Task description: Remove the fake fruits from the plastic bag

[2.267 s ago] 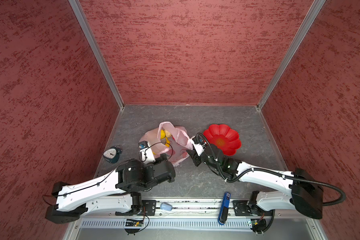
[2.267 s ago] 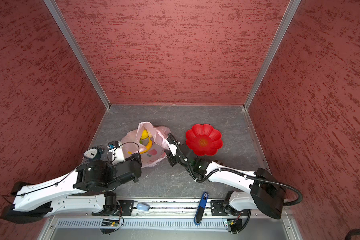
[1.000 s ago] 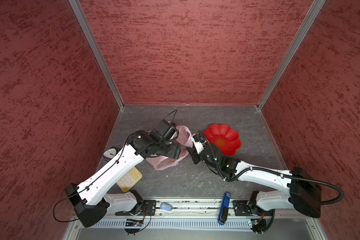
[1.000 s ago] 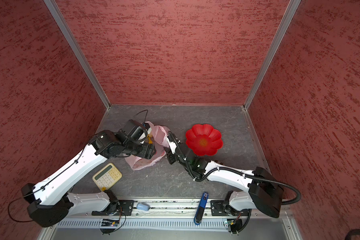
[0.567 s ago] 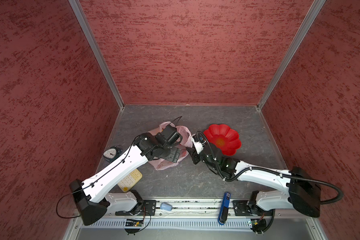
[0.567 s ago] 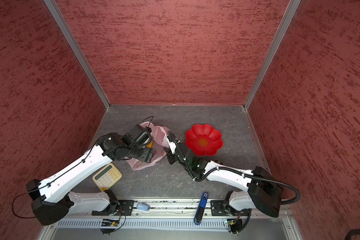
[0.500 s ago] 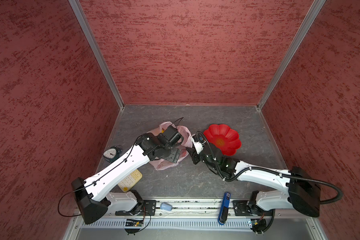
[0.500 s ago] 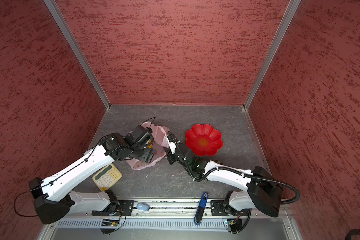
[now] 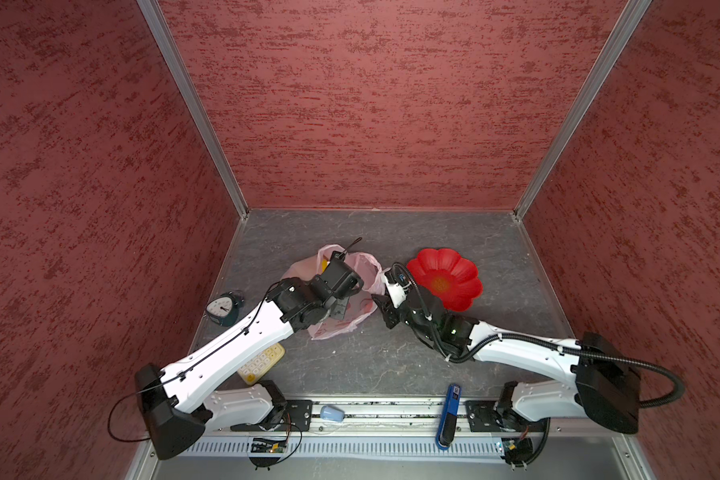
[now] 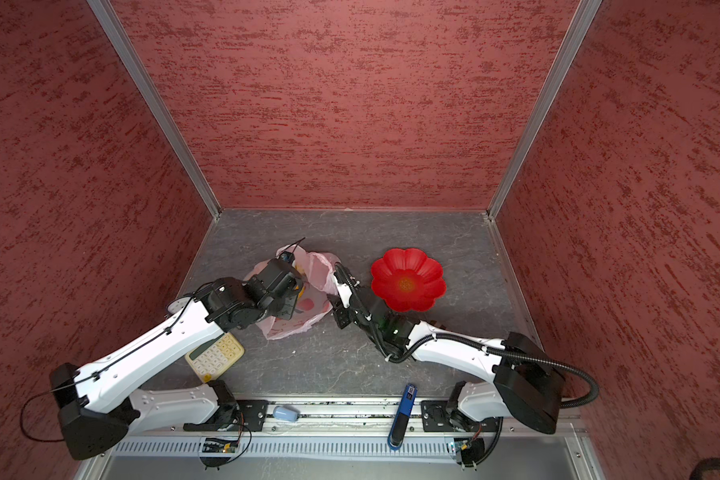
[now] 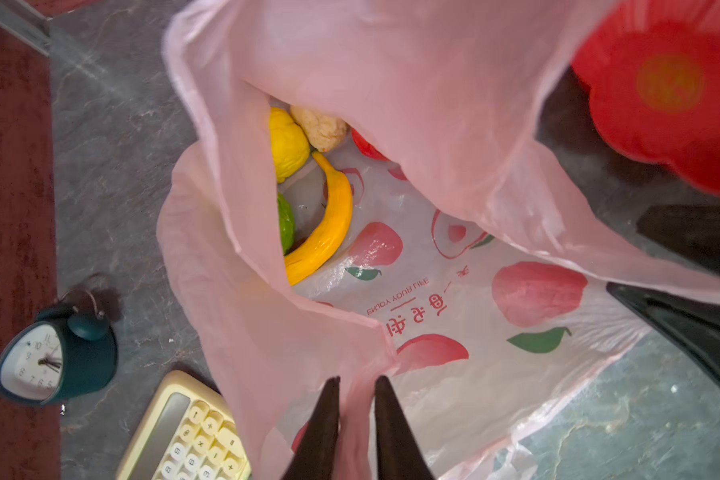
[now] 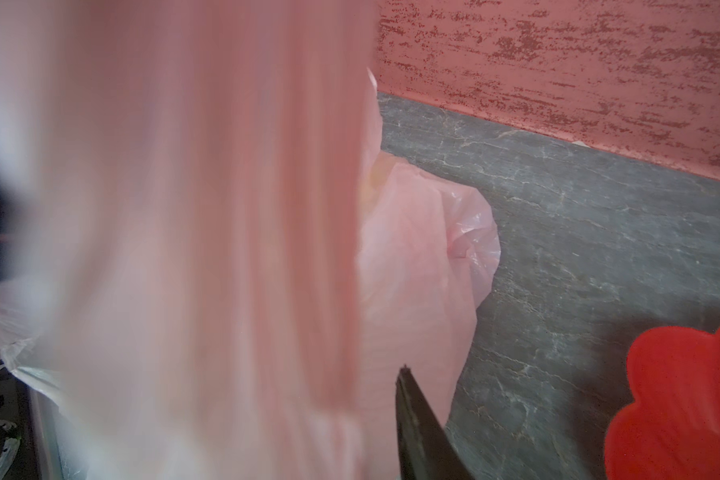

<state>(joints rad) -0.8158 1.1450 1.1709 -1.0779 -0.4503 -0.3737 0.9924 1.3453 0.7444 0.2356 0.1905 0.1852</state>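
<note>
Floor (image 9: 391,232) open behind plastic bag (image 9: 333,328)

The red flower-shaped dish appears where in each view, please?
In a top view: red dish right of the plastic bag.
In a top view: dish likewise.
Left wrist: dish cropped, beyond the bag.
Right wrist: dish cropped, beside the bag.
Shared landmark: the bag.

Grey tabletop (image 9: 371,365), plastic bag (image 9: 335,328), red flower dish (image 9: 445,278), alarm clock (image 9: 222,309), cream calculator (image 9: 262,362)
</note>
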